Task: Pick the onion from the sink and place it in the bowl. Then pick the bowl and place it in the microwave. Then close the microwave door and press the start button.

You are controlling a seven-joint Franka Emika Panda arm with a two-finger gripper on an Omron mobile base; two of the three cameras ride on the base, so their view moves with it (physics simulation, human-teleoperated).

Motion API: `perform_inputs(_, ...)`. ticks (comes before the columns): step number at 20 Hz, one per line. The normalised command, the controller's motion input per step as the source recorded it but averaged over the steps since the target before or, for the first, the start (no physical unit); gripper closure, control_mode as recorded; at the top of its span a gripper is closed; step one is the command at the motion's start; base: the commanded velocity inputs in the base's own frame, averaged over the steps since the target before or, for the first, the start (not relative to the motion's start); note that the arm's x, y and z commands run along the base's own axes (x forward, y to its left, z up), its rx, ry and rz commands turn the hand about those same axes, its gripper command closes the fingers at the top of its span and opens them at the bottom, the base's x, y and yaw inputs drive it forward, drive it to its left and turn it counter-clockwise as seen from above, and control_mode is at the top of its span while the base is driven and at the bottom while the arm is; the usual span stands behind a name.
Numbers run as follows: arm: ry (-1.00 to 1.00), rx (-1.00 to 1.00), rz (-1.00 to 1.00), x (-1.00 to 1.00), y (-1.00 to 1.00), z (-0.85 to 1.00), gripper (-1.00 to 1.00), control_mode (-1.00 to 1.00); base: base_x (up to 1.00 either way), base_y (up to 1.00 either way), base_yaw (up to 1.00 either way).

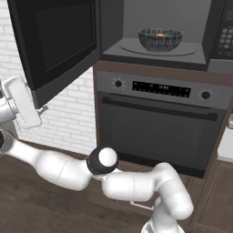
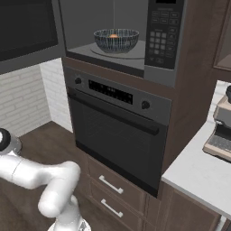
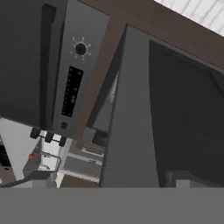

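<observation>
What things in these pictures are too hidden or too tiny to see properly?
- Onion: left base view, a mere orange speck; the bowl rim hides the rest.
- Microwave keypad: right base view, labels too small to read.
- Microwave door: left base view, cut off by the top edge.
- Coffee machine: right base view, cut off by the right edge.

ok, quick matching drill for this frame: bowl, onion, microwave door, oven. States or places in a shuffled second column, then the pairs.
Things:
1. bowl
2. onion
3. microwave door
4. oven

States or places:
A. swung open to the left
B. shut, below the microwave
C. on the microwave floor
D. inside the bowl

Pairs: 1-C, 2-D, 3-A, 4-B
</observation>
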Motion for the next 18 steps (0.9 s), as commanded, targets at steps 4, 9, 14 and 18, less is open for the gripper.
perform_inputs(4,0.00,0.00,-0.16,-0.60,-0.86,0.24,-1.00,-1.00,0.00,0.00,0.00)
perform_inputs(9,-0.04,0.00,-0.14,-0.92,-1.00,0.04,-1.00,-1.00,0.00,0.00,0.00)
perform_inputs(14,-0.03,0.00,-0.11,-0.90,-1.00,0.04,-1.00,-1.00,0.00,0.00,0.00)
perform_inputs(18,0.06,0.00,-0.01,-0.37,-1.00,0.00,-1.00,-1.00,0.00,0.00,0.00)
